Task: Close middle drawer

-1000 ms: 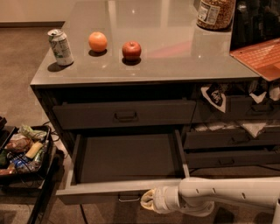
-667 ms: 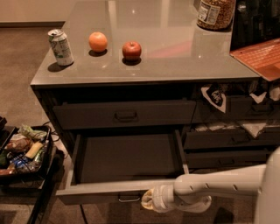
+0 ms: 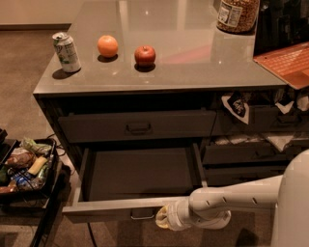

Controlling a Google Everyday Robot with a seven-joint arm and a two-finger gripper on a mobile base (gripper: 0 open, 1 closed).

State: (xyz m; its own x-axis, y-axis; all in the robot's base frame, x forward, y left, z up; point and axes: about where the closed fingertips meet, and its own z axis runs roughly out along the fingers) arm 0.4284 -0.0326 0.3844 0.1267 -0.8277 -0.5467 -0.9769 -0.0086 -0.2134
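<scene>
one middle drawer (image 3: 140, 176) — dark, shallow, pulled out | end effector (image 3: 163, 218) at its front panel, grip unclear

A soda can (image 3: 66, 51), an orange (image 3: 107, 46) and an apple (image 3: 145, 55) are set in a row, left to right, on the front left part of the countertop (image 3: 188, 38). A jar (image 3: 237, 14) is placed at its rear right. Directly below the countertop the top drawer (image 3: 137, 126) is found, and under it the middle drawer (image 3: 140, 173) is drawn out toward the camera. The gripper (image 3: 164, 218) is positioned at that drawer's front panel (image 3: 96, 211), just right of the pull (image 3: 143, 215), with the arm (image 3: 241, 198) extended from the right. A tray (image 3: 54, 166) of packaged items is located left of the cabinet (image 3: 52, 112).
</scene>
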